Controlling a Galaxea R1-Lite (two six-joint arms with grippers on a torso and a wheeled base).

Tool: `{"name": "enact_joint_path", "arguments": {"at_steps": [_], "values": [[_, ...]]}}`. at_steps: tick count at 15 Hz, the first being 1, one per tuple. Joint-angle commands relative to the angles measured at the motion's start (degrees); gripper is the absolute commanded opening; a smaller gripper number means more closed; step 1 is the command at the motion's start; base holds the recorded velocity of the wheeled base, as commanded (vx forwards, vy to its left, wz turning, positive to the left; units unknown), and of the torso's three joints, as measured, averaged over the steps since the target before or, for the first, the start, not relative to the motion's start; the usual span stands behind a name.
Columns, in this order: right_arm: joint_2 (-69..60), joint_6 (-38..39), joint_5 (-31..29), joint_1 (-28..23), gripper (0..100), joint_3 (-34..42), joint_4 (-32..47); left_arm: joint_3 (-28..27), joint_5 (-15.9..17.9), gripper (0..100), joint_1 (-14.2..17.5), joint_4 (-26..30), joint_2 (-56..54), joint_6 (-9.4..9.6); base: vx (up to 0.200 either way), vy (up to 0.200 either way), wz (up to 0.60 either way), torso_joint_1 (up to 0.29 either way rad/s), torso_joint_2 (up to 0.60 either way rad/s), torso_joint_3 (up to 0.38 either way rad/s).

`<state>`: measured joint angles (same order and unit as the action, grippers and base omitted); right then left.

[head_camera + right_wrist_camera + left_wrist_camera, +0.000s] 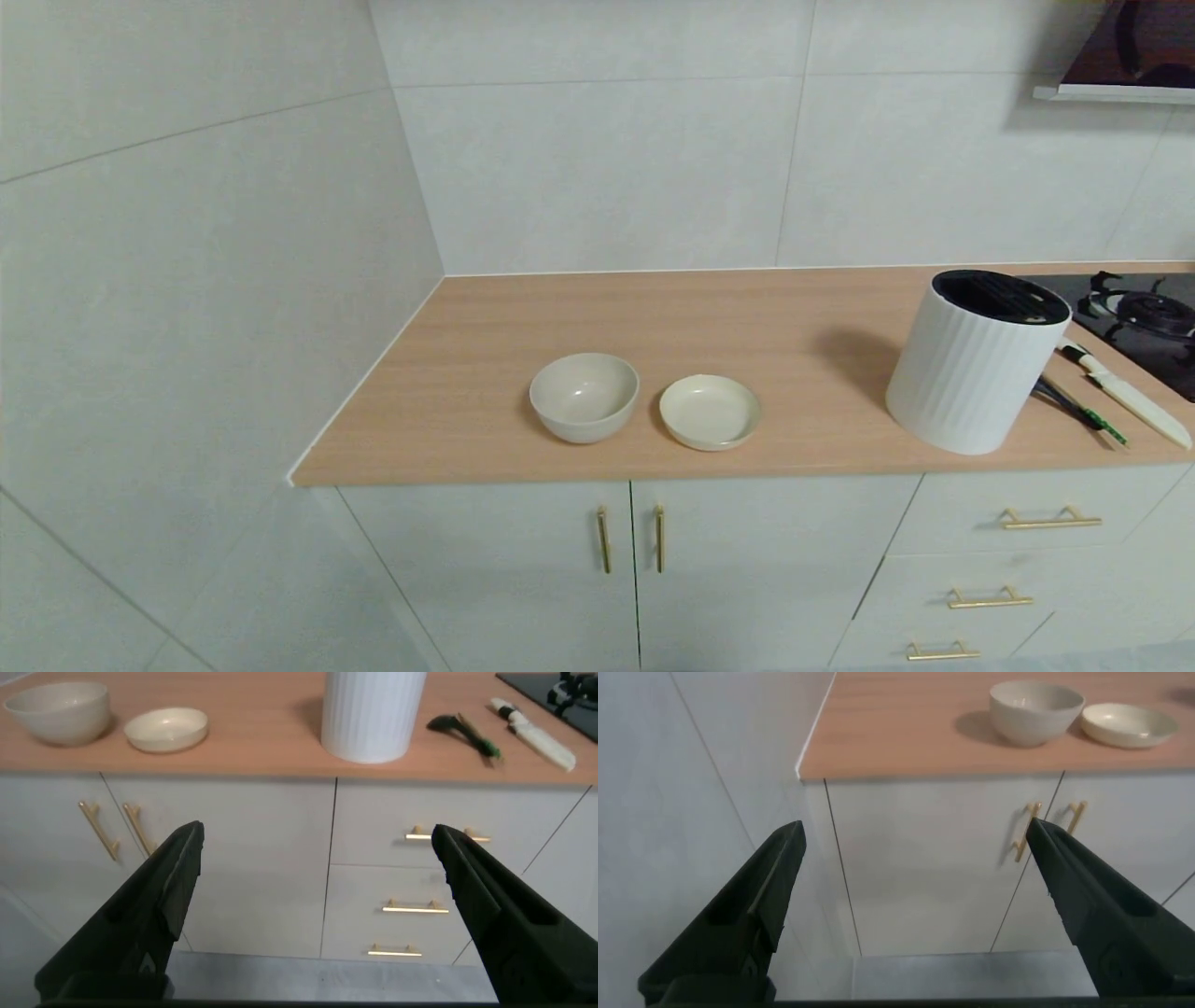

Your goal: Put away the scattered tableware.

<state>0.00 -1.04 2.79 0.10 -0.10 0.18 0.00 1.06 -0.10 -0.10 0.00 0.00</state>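
Our left gripper [910, 891] is held low and level, its two dark fingers [752, 919] spread wide apart. Our right gripper [313, 896] takes the same pose, fingers [505, 915] parted just as wide, both pointing forward.

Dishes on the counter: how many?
2: a deeper bowl and a shallow dish beside it on the robot's right, not touching. The white holder could hide more behind it.

The counter [485, 411] is light-brown wood grain. The bowl [584, 397] and shallow dish [709, 412] are plain cream. The utensil holder [976, 373] is white with vertical ribbing and a black top. The knife [1125, 394] is white, the utensil [1083, 409] beside it black with green. The cabinet doors [504, 579] are pale grey with gold handles [604, 539]. The left gripper [913, 829] and right gripper [316, 829] are black.
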Motion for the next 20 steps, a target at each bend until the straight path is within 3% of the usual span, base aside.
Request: {"name": "enact_joint_path", "arguments": {"at_steps": [1,20], "values": [[0.0,-0.02,0.02,-0.01,100,0.01,-0.01,0.0,-0.01,100,0.01,0.01,0.0,0.0,0.0,0.0,0.0,-0.227,0.5,0.281],[0.0,-0.02,0.02,-0.01,100,0.01,-0.01,0.0,-0.01,100,0.01,0.01,0.0,0.0,0.0,0.0,0.0,-0.223,0.51,0.288]]}}
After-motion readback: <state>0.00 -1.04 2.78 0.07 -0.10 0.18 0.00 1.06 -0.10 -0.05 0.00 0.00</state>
